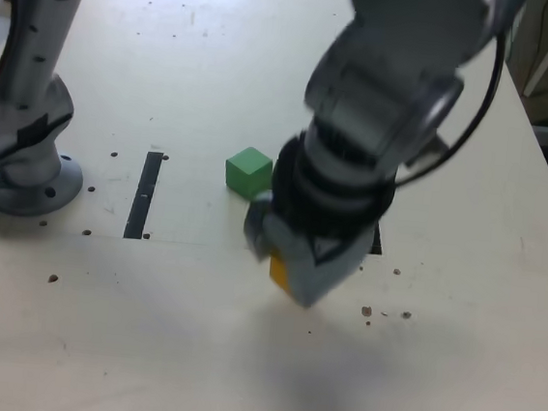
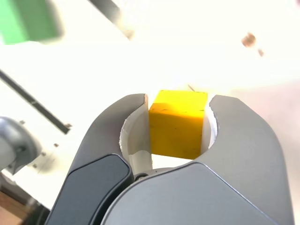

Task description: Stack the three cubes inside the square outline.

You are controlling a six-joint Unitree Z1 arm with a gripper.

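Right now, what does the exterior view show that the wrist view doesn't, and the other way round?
Only the exterior view shows the arm reaching over the table. Only the wrist view shows the yellow cube squarely between the jaws, both sides touching. Both show the hand shut on the yellow cube, the green cube lying free, and a thin black strip.
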